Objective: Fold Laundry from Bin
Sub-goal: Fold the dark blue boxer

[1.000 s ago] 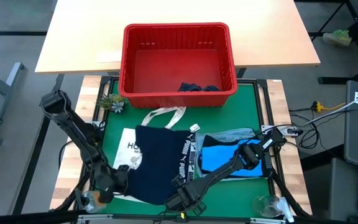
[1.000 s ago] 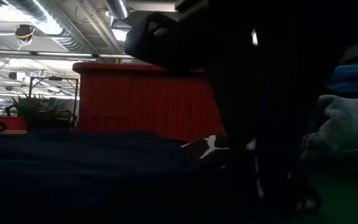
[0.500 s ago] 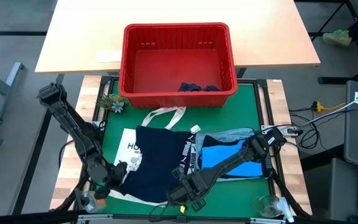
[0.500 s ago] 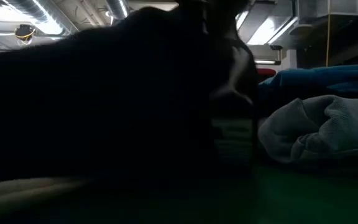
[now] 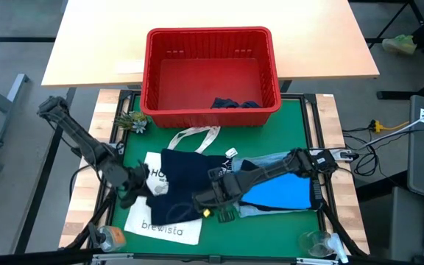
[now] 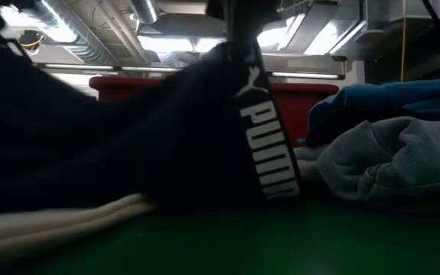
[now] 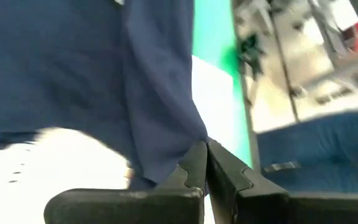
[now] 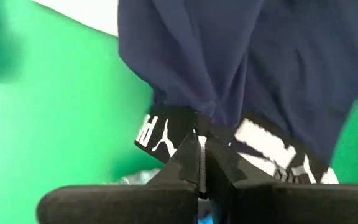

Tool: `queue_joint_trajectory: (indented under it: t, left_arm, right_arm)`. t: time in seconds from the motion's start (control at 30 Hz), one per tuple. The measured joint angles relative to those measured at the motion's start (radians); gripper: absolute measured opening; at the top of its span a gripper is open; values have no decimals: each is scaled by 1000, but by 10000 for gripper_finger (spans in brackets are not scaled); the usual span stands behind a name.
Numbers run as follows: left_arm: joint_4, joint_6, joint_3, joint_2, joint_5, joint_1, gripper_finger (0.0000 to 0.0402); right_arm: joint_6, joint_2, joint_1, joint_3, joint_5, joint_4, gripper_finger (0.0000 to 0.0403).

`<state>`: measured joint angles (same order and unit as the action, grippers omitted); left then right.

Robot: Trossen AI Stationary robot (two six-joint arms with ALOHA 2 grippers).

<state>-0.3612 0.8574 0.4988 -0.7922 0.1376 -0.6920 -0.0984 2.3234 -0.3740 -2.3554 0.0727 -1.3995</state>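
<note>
1. Our left hand (image 5: 140,179), lower left of the high view, is clamped on the dark navy garment (image 5: 186,180); our right hand (image 5: 210,199), lower centre, pinches its logo waistband (image 8: 166,132).
2. Both hands have carried the near edge up-frame since a second ago, uncovering the tote bag (image 5: 160,224); we judge a fold underway.
3. The high view shows the bin (image 5: 210,35), top centre.
</note>
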Motion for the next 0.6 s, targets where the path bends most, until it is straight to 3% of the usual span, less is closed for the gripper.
queue_joint_trajectory:
  t: [0.23, 0.6]
  left_arm:
    - [-160, -48, 0, 96, 65, 153, 0]
    - [-215, -265, 0, 98, 200, 416, 0]
  right_arm:
    - [-56, -9, 68, 1, 76, -111, 16]
    - [-42, 7, 193, 1, 172, -173, 18]
